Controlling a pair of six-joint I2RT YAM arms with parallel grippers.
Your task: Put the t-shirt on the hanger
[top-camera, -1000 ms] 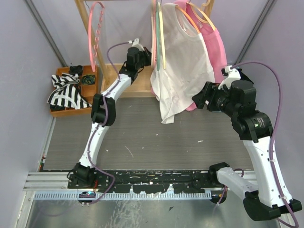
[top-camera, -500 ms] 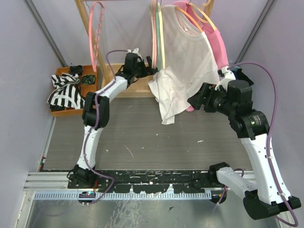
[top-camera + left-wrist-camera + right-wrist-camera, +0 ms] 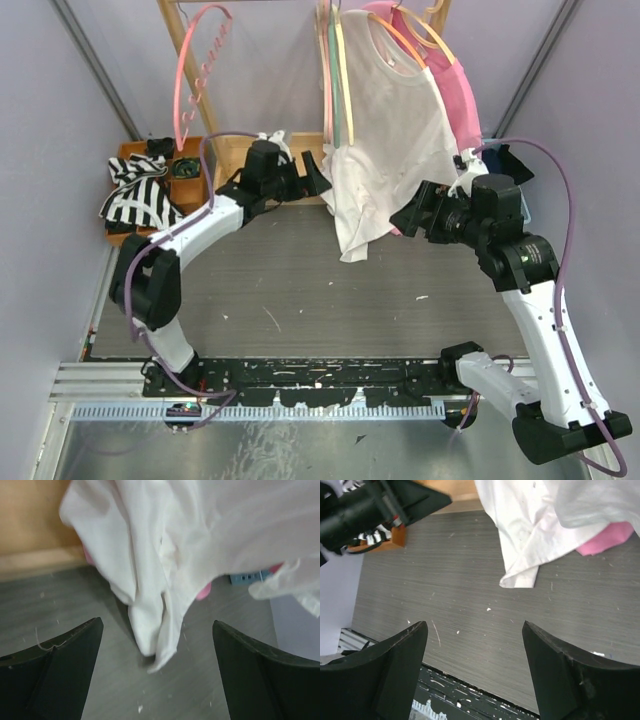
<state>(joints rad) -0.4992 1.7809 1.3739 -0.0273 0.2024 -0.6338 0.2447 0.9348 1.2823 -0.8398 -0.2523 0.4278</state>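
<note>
The white t-shirt (image 3: 385,140) hangs from the rail on the orange hanger (image 3: 400,45), whose arm shows across the neck opening. Its hem droops to the table (image 3: 350,250). My left gripper (image 3: 312,176) is open just left of the shirt's lower left edge, touching nothing. In the left wrist view the t-shirt (image 3: 165,555) hangs ahead of the left gripper (image 3: 157,624), beyond its wide-apart black fingers (image 3: 55,665). My right gripper (image 3: 408,216) is open beside the shirt's lower right edge. In the right wrist view the right gripper (image 3: 475,625) is empty, with the shirt's hem (image 3: 530,545) beyond it.
A pink t-shirt (image 3: 458,95) hangs behind the white one. Green and yellow hangers (image 3: 336,80) hang left of it, and a pink hanger (image 3: 183,90) swings by the wooden post (image 3: 178,45). An orange tray (image 3: 130,235) with striped cloth (image 3: 140,190) sits at left.
My left gripper has opened, let go of the t-shirt's left edge and drawn back to the lower left, its elbow swinging left. The right gripper has widened a little. The pink hanger has swung.
</note>
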